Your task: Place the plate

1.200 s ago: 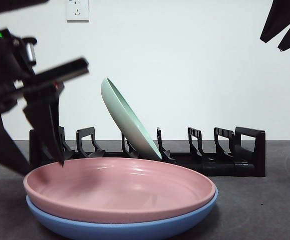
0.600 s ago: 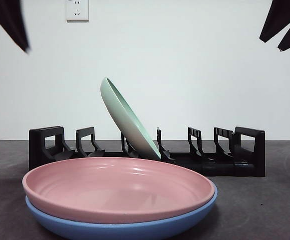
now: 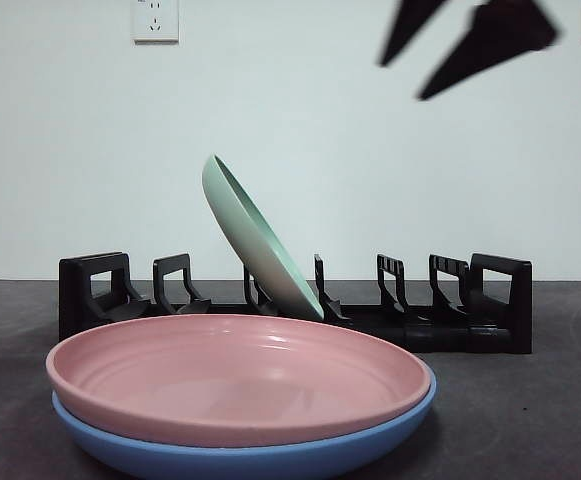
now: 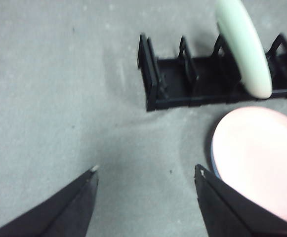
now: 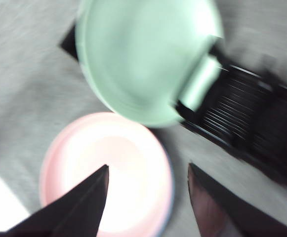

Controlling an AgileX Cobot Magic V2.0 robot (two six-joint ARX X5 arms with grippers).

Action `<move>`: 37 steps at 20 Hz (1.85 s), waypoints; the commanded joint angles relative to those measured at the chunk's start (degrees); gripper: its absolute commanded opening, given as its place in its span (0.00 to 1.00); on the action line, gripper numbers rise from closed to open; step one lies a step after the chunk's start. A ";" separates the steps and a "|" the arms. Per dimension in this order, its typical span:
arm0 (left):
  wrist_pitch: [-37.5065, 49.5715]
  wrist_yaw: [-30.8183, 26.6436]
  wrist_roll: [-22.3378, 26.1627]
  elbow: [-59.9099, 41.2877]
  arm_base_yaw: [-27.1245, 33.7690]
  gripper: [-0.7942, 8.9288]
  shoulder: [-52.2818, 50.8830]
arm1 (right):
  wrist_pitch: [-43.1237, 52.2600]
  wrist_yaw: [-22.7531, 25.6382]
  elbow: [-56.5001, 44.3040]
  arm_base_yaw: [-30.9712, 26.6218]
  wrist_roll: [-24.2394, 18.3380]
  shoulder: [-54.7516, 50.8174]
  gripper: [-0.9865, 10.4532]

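Pink plate [image 3: 235, 375] is seen stacked on blue plate [image 3: 250, 455] on grey table [image 3: 530, 420], in front of black rack [image 3: 420, 320]. Green plate [image 3: 255, 240] is held tilted in rack slot, leaning toward rack's left end in front view. Right gripper [image 5: 148, 190] is seen high above plates, jaws spread, nothing held; it is blurred at upper right of front view [image 3: 465, 40]. Left gripper [image 4: 145, 190] is raised over bare table beside rack's end, jaws spread, nothing gripped
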 commanded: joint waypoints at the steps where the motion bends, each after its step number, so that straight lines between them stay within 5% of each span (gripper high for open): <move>1: 0.79 -0.28 -0.24 0.98 -0.11 0.40 -0.22 | -1.44 -1.22 9.25 3.17 0.85 8.04 0.31; 12: 0.79 -0.81 0.37 0.98 -0.11 0.40 -0.20 | -3.41 -0.74 36.24 9.66 5.46 33.92 0.31; 22: 0.81 -3.10 1.73 0.98 -0.11 0.40 -0.20 | -1.20 1.51 36.72 11.37 6.43 39.52 0.30; 28: 0.81 -3.28 1.99 0.98 -0.11 0.40 -0.20 | -1.03 5.42 36.72 13.22 6.27 40.15 0.14; 37: 0.85 -3.26 1.70 0.98 -0.11 0.40 -0.20 | -3.28 1.86 37.07 13.16 6.36 37.59 0.10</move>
